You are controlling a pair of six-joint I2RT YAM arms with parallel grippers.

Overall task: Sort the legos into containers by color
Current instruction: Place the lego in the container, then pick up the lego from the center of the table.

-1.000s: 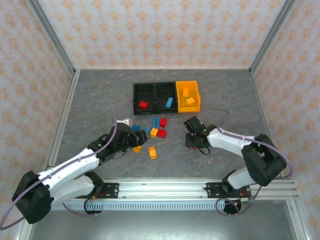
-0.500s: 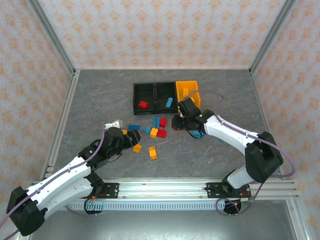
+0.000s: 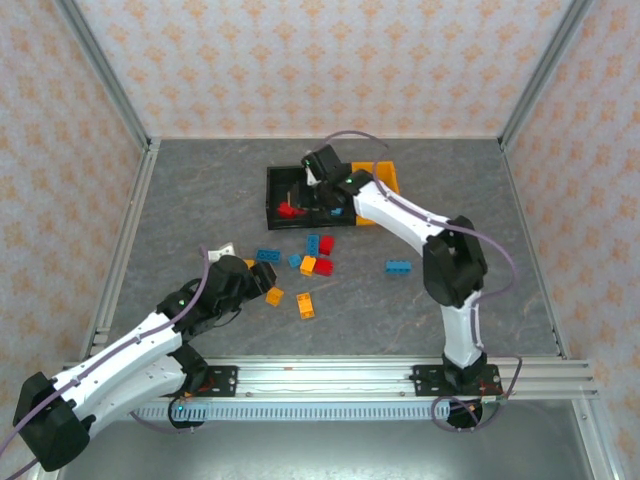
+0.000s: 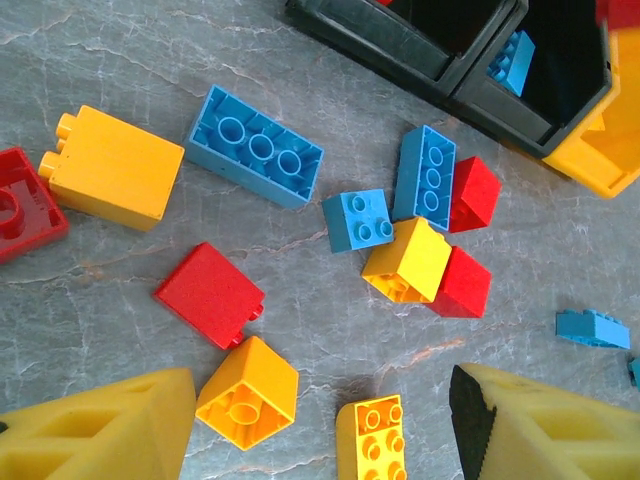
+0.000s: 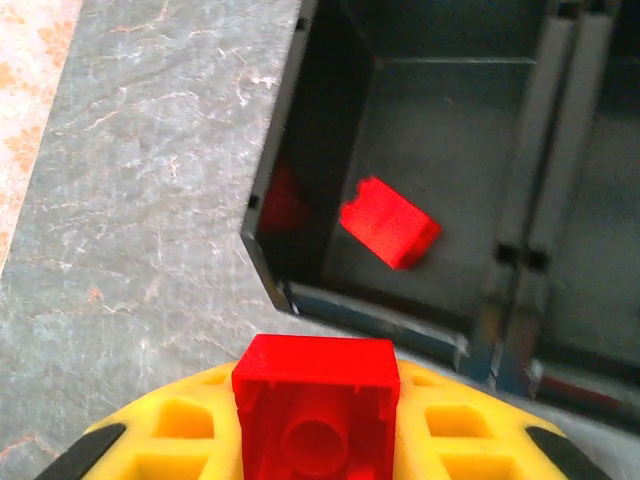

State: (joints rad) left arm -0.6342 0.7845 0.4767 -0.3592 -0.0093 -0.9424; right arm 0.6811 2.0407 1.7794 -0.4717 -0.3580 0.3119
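**Bins.** Three bins (image 3: 268,200) stand in a joined row at the far middle of the surface (image 3: 180,200): two black and one orange-yellow.

**Bricks.** In the left wrist view the loose bricks (image 4: 255,145) on the surface count four yellow, four red and four blue. A blue sliver at the right edge is perhaps a thirteenth, but too little of it shows to be sure. They lie just in front of the bins, and five of them touch one another in a tight knot. The left black bin (image 5: 275,150) holds one red brick (image 5: 388,236). The middle bin (image 4: 500,105) holds one blue brick (image 4: 515,62).

**Right tool** (image 5: 316,440). It is closed on a second red brick (image 5: 316,385), which sits hollow side up between the yellow pads. The tool hangs above the near left corner of the left black bin.

**Left tool** (image 4: 315,430). Its fingers (image 4: 100,430) are spread wide and grip nothing. It hangs over the near side of the loose bricks, with two yellow ones lying between the fingers. The fingertips do not touch the surface.
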